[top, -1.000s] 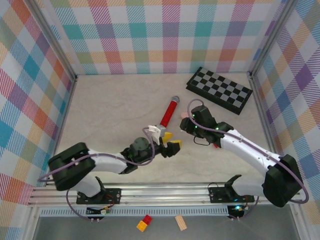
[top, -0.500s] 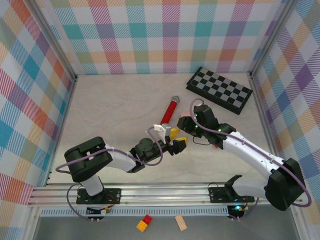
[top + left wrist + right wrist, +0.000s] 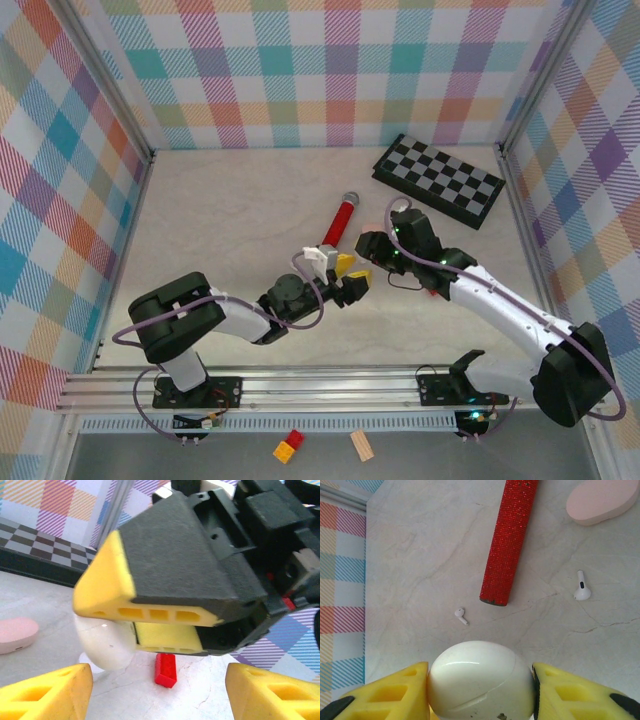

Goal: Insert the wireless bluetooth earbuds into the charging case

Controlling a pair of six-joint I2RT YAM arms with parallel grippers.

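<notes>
The right gripper clamps the white charging case just short of the red microphone; the left gripper faces it from the microphone's near side (fingers spread, nothing between them); one white earbud lies loose close beside the microphone's near end; a second earbud lies on its other side; a pink case rests beyond.

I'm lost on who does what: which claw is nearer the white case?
Right. The right gripper grips the white case between its fingers; the left gripper hovers open just in front of it, apart.
</notes>
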